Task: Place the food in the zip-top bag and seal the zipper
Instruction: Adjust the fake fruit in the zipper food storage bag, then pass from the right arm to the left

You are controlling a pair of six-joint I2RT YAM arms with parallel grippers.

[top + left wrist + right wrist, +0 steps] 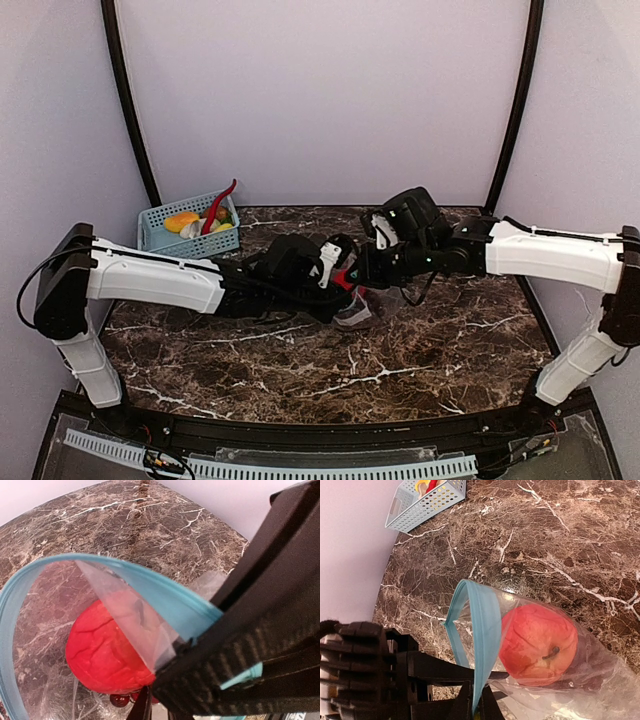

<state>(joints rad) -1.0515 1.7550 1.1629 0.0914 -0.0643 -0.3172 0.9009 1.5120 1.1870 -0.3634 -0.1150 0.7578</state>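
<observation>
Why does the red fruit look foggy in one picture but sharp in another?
Left wrist view: a fold of the bag lies over the red fruit, so that part looks milky; right wrist view: the plastic is clear there, its stem shows sharply, white glints on the crinkles; top view: too small to tell.

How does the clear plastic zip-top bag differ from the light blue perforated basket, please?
The clear plastic zip-top bag is soft, see-through film at mid-table; the light blue perforated basket is rigid, at the far left. The bag shows a red round fruit; the basket, several pieces. Both hold food.
</observation>
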